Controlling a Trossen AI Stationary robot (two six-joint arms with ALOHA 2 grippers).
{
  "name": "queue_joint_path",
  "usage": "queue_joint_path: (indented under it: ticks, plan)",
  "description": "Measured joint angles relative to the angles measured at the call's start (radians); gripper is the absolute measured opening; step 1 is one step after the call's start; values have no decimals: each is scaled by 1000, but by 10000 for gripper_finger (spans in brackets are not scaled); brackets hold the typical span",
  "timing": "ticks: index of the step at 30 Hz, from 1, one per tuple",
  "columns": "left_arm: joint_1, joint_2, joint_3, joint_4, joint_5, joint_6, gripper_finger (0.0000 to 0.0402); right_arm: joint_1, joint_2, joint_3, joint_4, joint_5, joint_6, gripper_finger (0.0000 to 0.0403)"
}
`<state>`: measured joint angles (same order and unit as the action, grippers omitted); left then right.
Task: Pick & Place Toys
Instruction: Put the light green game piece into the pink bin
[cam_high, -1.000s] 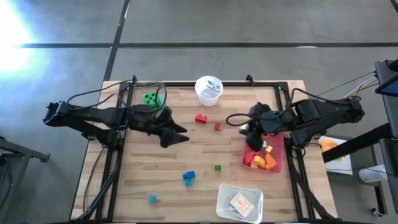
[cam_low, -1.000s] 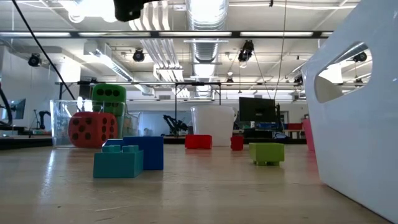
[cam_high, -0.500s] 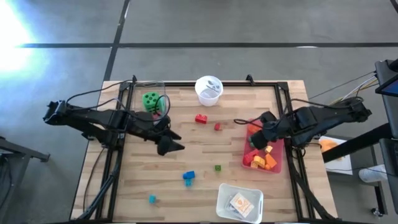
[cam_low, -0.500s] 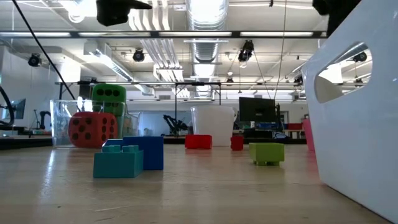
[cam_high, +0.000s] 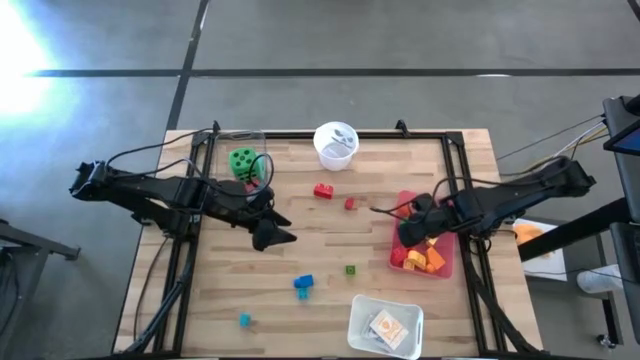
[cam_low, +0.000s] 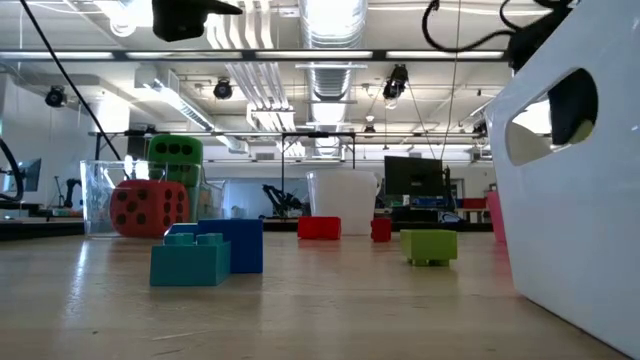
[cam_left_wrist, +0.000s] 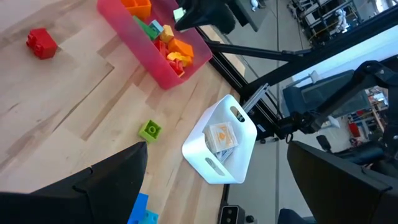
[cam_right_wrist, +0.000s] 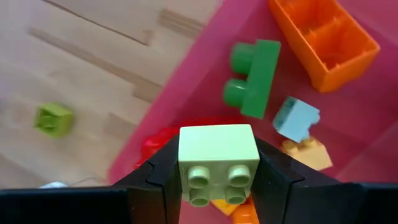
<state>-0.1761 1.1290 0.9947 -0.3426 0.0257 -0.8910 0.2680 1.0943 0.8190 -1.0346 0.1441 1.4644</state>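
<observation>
- the right gripper (cam_right_wrist: 217, 180) is clenched on a pale green brick (cam_right_wrist: 218, 163), hanging over the pink bin (cam_high: 405, 200) that holds orange and green bricks.
- the left gripper (cam_high: 280, 228) hangs released, its fingers wide apart, over the surface (cam_high: 300, 250), well apart from the pink bin.
- a small green brick (cam_high: 350, 269) and a blue brick (cam_high: 303, 284) lie on the surface beyond the pink bin.

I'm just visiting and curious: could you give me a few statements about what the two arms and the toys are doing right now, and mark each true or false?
1. The right gripper holds a pale green plastic brick above the pink tray. True.
2. The left gripper grips a blue brick. False: it is open and empty.
3. The green dotted die lies in the pink tray. False: it sits near the table's far left corner.
4. A small green brick lies on the wooden table. True.
</observation>
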Motion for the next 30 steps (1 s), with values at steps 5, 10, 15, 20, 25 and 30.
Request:
queue_joint_path:
  ticks: [5, 10, 15, 20, 25, 30]
  plan:
    - [0, 0, 0, -2, 0, -3, 390, 0, 46, -38, 13, -22, -3, 129]
    - [0, 0, 0, -2, 0, -7, 390, -4, 96, -39, 53, -21, -26, 129]
    - [0, 0, 0, -2, 0, -8, 390, -25, 154, -40, 88, -27, -80, 129]
    - [0, 0, 0, -2, 0, -10, 390, -93, 202, -40, 113, -76, -188, 129]
    - [-5, 0, 0, -2, 0, -11, 390, -167, 227, -42, 132, -128, -312, 129]
    - [-16, 0, 0, -11, 0, -18, 390, -214, 252, -44, 135, -193, -465, 129]
